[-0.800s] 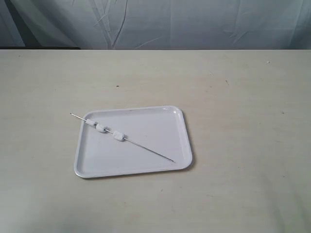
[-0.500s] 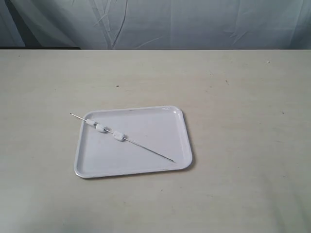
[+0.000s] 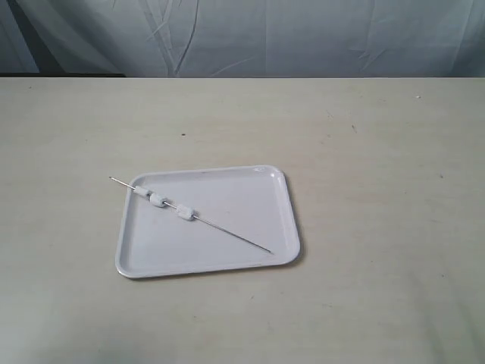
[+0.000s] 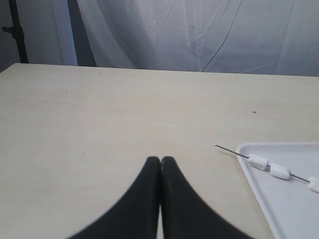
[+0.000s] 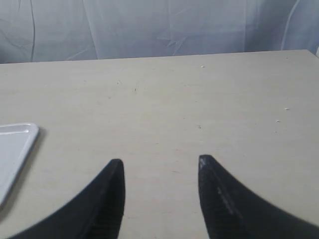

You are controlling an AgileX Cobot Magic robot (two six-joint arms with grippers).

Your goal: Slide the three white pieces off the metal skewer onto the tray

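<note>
A glossy white tray [image 3: 220, 262] lies on the table. The thin metal skewer [image 3: 231, 232] rests diagonally across it, one tip sticking out past the tray's far left corner. All three white pieces [image 3: 159, 201] sit threaded on the skewer near that end. No gripper shows in the exterior view. In the left wrist view my left gripper [image 4: 160, 160] is shut and empty above bare table, with the skewer [image 4: 227, 149], the white pieces [image 4: 279, 171] and the tray [image 4: 254, 172] off to one side. My right gripper [image 5: 158, 164] is open and empty, a tray corner [image 5: 20, 132] at the view's edge.
The beige table [image 3: 379, 167] stretches around the tray on all sides. A pale wrinkled cloth backdrop [image 3: 303, 38] hangs behind the table's far edge.
</note>
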